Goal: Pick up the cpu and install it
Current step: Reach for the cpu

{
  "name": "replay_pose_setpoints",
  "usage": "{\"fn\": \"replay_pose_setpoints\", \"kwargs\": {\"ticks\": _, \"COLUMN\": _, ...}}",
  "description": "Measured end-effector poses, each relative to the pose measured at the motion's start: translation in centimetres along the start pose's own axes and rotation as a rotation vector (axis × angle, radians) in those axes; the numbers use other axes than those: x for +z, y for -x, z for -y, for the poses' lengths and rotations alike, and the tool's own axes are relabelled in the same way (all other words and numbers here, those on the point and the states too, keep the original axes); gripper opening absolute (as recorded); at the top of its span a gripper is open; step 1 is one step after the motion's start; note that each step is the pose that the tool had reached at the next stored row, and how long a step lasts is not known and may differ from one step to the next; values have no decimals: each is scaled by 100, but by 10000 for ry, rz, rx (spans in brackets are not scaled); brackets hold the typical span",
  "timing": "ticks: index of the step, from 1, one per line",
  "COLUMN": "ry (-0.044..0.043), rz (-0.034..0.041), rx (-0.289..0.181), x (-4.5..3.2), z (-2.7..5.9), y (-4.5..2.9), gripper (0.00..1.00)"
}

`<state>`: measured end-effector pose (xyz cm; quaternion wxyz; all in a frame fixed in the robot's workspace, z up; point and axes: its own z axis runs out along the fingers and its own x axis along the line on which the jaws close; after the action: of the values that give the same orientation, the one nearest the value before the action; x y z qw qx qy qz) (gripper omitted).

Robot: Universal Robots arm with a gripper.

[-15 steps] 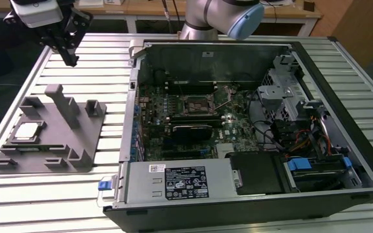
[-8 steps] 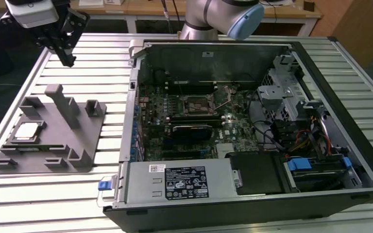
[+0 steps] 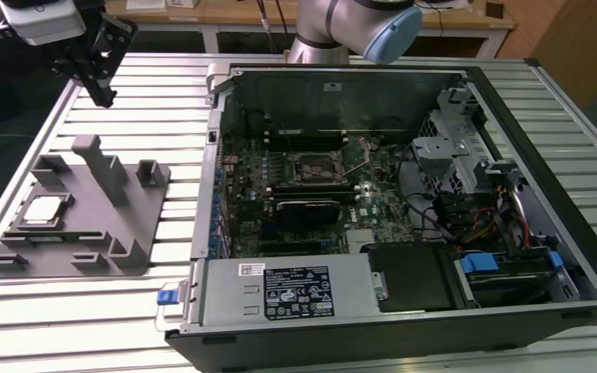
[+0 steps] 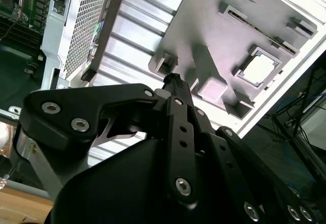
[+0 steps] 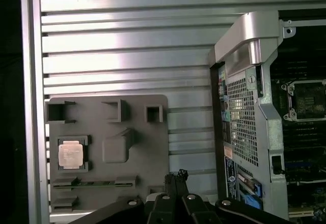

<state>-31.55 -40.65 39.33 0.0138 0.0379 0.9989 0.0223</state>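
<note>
Your gripper (image 4: 174, 78) is matte black, silver screws (image 4: 183, 186) dotting the linkage bars (image 4: 182, 137) behind the jaws; your arm (image 3: 325, 23) is silver, blue-capped.

Exterior view: arm (image 3: 325, 23) was cut off at the 12 o'clock edge; computer case (image 3: 382, 346) was clipped toward 4 o'clock. Second wrist view: gripper (image 4: 175, 80) hid part of grey fixture (image 4: 214, 25). First wrist view: print on cpu (image 5: 70, 154) was too small to read.
</note>
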Motion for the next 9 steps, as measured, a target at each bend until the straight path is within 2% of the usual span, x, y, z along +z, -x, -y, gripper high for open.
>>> {"fn": "replay_pose_setpoints", "kwargs": {"ticks": 9, "ry": 2, "rz": 0, "rx": 0, "x": -2, "z": 13, "y": -69, "gripper": 11}}
